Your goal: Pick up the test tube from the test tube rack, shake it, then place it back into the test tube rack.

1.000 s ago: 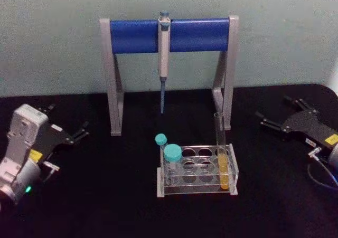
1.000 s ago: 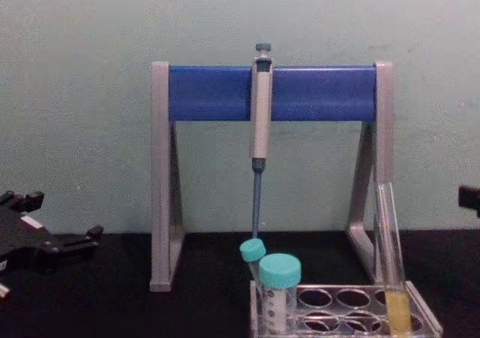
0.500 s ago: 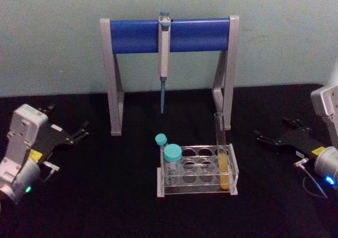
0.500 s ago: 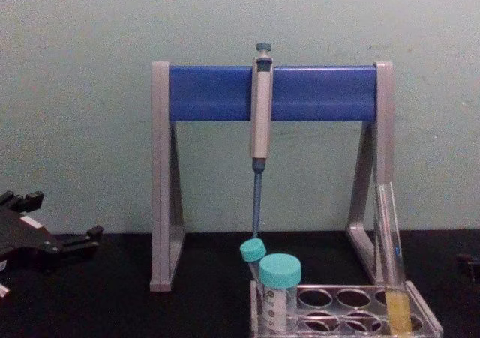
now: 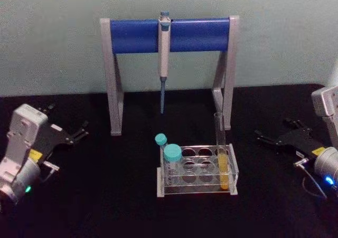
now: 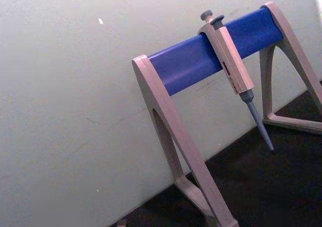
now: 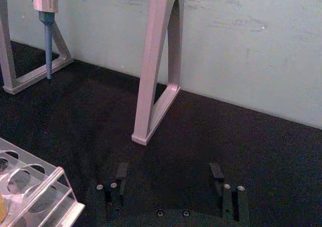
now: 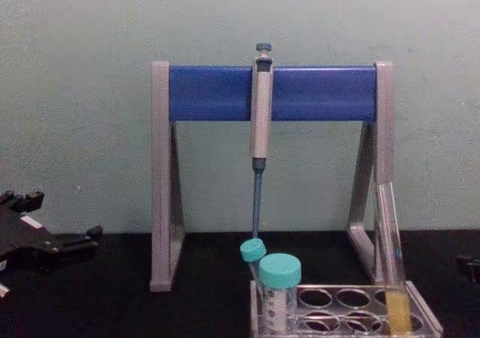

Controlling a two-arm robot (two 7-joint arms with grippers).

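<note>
Right gripper [image 5: 262, 138], jaws wide, has edged nearer the test tube [image 5: 222, 156]; left gripper [image 5: 79, 132] unmoved, jaws wide.

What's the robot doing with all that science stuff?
Nothing is being held right now. The test tube with yellow liquid stands in the right end of the test tube rack, across from two teal-capped tubes at the left end. The right gripper is open, hanging to the right of the rack and pointing toward it, so it looks ready to reach for the tube. The left gripper sits open, off to the left. A pipette hangs on the blue stand behind.
</note>
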